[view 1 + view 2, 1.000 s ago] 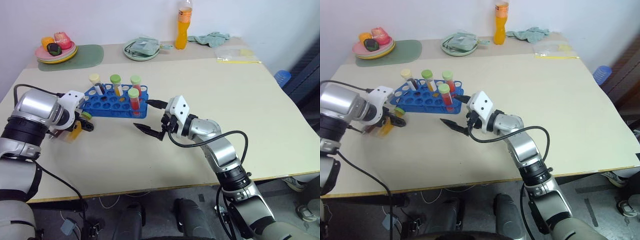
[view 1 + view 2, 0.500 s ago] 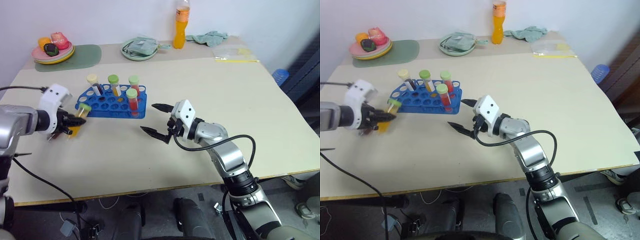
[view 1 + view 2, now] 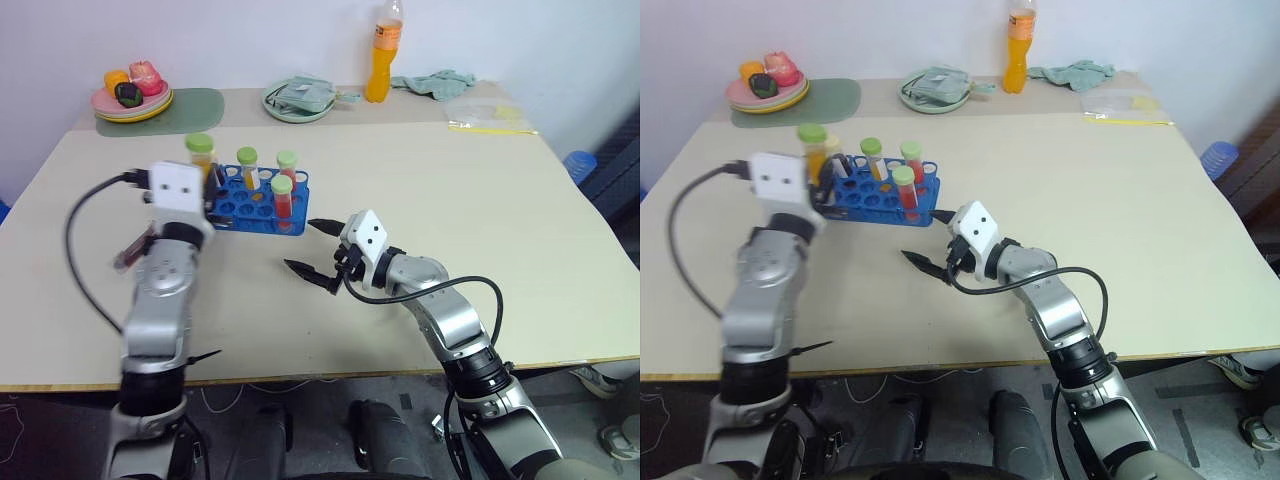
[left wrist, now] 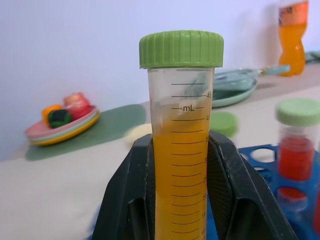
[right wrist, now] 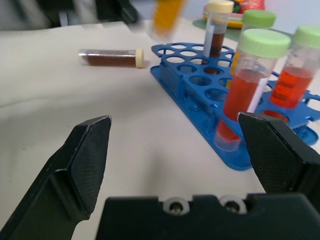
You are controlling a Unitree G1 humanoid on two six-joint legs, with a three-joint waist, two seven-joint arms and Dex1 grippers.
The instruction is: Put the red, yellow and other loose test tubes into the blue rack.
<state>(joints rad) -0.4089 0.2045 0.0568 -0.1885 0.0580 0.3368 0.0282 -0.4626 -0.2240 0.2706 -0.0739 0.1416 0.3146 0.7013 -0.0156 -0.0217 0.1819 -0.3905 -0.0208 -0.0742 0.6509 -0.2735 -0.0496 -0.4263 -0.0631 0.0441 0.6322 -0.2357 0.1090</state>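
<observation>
My left gripper (image 4: pixel 181 165) is shut on a yellow-orange test tube (image 4: pixel 181 125) with a green cap and holds it upright, off the table. The tube's cap (image 3: pixel 200 143) stands above the left end of the blue rack (image 3: pixel 232 206). Three green-capped tubes, one yellow (image 3: pixel 247 166) and two red (image 3: pixel 284 194), stand in the rack. A dark brown tube with a cream cap (image 5: pixel 216 22) stands there too. Another dark brown tube (image 5: pixel 110 57) lies loose on the table to the left of the rack. My right gripper (image 3: pixel 300 244) is open and level, just right of the rack, with nothing between its fingers.
At the back of the table are a plate of fruit (image 3: pixel 130 95) on a green mat (image 3: pixel 195 103), a green dish with a cloth (image 3: pixel 300 98), a tall orange drink bottle (image 3: pixel 385 50), a rumpled cloth (image 3: pixel 435 82) and a plastic bag (image 3: pixel 490 115).
My left gripper closed on the yellow-orange tube, lifted it off the table and swung it right and upright, up to the rack's left end. The right gripper hardly moved. The camera shifted.
</observation>
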